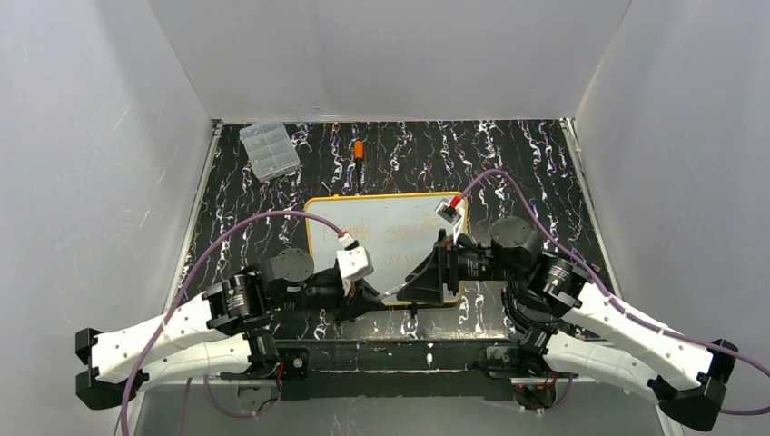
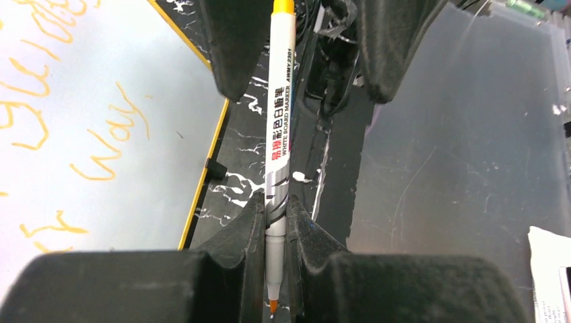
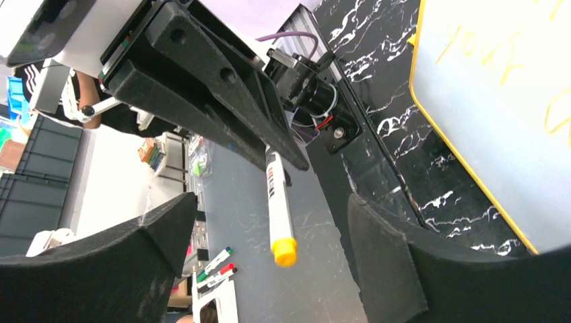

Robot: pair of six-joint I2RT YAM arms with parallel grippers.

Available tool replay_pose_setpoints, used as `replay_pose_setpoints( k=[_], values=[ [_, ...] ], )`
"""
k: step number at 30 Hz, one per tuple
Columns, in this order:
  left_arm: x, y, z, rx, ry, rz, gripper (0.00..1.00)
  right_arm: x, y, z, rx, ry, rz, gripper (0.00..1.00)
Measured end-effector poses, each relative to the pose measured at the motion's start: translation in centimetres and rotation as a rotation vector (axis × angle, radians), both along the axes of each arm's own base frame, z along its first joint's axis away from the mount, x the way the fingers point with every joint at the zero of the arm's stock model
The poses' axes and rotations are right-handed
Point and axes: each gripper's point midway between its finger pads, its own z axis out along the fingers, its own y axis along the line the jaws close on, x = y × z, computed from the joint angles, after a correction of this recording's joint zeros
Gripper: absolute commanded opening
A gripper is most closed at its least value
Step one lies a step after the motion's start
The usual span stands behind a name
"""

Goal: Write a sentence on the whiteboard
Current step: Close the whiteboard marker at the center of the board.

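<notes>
The whiteboard (image 1: 390, 227) with a yellow rim lies flat mid-table and bears the sentence (image 1: 399, 238) in faint orange handwriting, which also shows in the left wrist view (image 2: 101, 145) and the right wrist view (image 3: 481, 50). My left gripper (image 1: 383, 296) (image 2: 275, 208) is shut on a white marker (image 2: 279, 114) off the board's near edge, its orange tip (image 2: 273, 306) toward the wrist. My right gripper (image 1: 409, 286) (image 3: 273, 205) is open, facing the left one. Its fingers (image 2: 232, 47) straddle the marker's yellow rear end (image 3: 284, 252) without touching it.
A small clear compartment box (image 1: 270, 150) stands at the back left. An orange-handled screwdriver lies behind the board. The table is black with white veins (image 1: 527, 173). White walls enclose three sides.
</notes>
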Motion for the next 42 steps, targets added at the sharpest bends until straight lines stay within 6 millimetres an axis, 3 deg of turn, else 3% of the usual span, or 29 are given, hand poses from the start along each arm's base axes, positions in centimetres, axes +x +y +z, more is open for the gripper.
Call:
replay_pose_setpoints(
  k=[3, 8, 17, 23, 35, 39, 42],
  values=[
    [-0.1, -0.4, 0.5, -0.027, 0.019, -0.011, 0.0, 0.5, 0.7, 0.4, 0.019, 0.007, -0.011, 0.7],
    [-0.4, -0.8, 0.0, -0.011, 0.049, -0.032, 0.0, 0.8, 1.6, -0.4, 0.0, 0.037, 0.0, 0.58],
    [0.1, -0.7, -0.4, 0.004, 0.062, -0.013, 0.0, -0.1, 1.8, 0.2, 0.025, 0.065, 0.054, 0.55],
    [0.1, -0.6, -0.6, 0.012, 0.075, -0.021, 0.0, -0.4, 1.9, -0.2, 0.011, 0.082, 0.076, 0.43],
    [0.2, -0.6, -0.6, 0.014, 0.088, -0.025, 0.0, -0.5, 1.7, -0.9, -0.013, 0.086, 0.082, 0.43],
    [0.2, -0.6, -0.6, 0.014, 0.089, -0.027, 0.0, -0.5, 1.7, -0.9, -0.017, 0.085, 0.082, 0.34],
    [0.1, -0.7, -0.6, 0.012, 0.092, -0.035, 0.0, -0.5, 1.7, -1.1, -0.022, 0.084, 0.081, 0.2]
  ],
)
